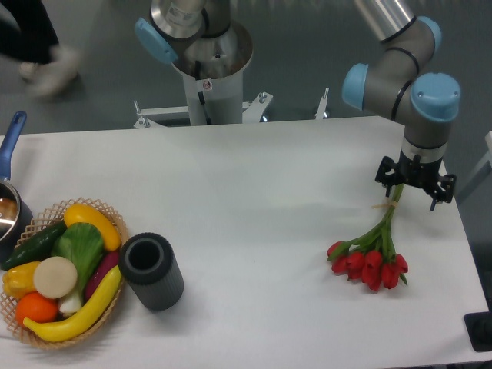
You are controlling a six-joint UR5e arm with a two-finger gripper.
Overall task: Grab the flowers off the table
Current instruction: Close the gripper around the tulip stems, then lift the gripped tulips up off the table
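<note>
One bunch of red tulips (369,257), one wicker basket of vegetables (111,223), one dark cylinder (151,270), one blue-handled pot (11,200), one tool (411,178), one white bench (246,184).

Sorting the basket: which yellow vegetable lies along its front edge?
The long curved yellow one, below the white round piece; the other yellow ones sit higher.

Grey floor (92,108) lies beyond the tabletop, with a blurred person's legs (34,46) top left.
</note>
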